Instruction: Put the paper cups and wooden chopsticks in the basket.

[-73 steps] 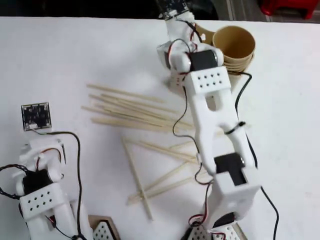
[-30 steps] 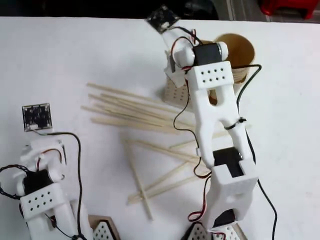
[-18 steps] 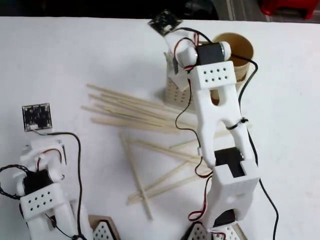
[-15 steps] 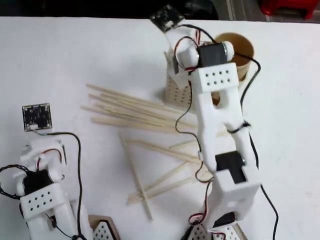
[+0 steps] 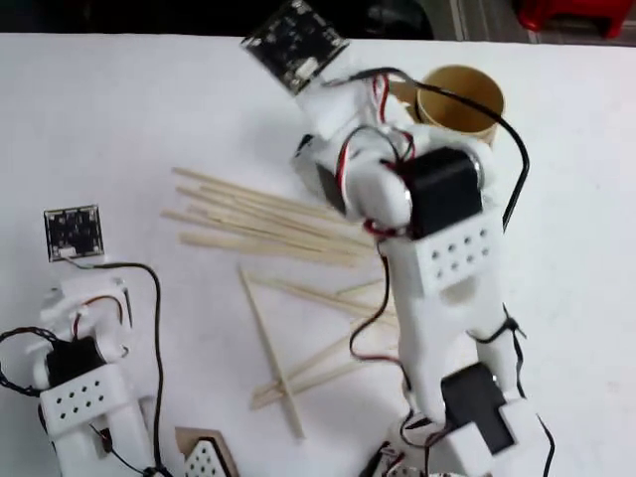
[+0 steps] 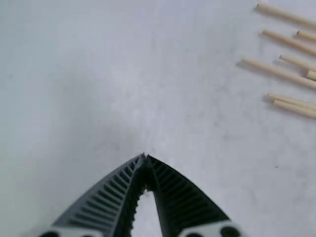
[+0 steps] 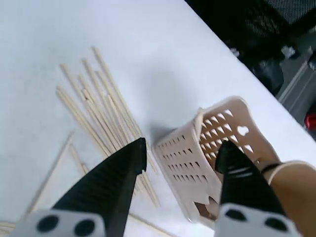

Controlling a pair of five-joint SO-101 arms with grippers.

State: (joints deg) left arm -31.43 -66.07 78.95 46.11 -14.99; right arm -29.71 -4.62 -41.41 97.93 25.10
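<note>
The right gripper [image 7: 182, 144] stands wide open, its jaws raised over the left part of the beige perforated plastic basket [image 7: 210, 140] and the chopsticks beside it, with nothing between them. Compared with the frames before, the right arm [image 5: 442, 248] has risen and swung its wrist toward 11 o'clock, so in the high view it now covers the place where the basket showed. The tan paper cups [image 5: 460, 96] stay at 1 o'clock, inside the basket. The pale wooden chopsticks [image 5: 263, 224] lie scattered on the white table [image 5: 149, 109] around the centre and toward 6 o'clock, not shifted. The left gripper [image 6: 146, 157] is closed on nothing, and the left arm [image 5: 84, 397] at 7 o'clock has not moved.
</note>
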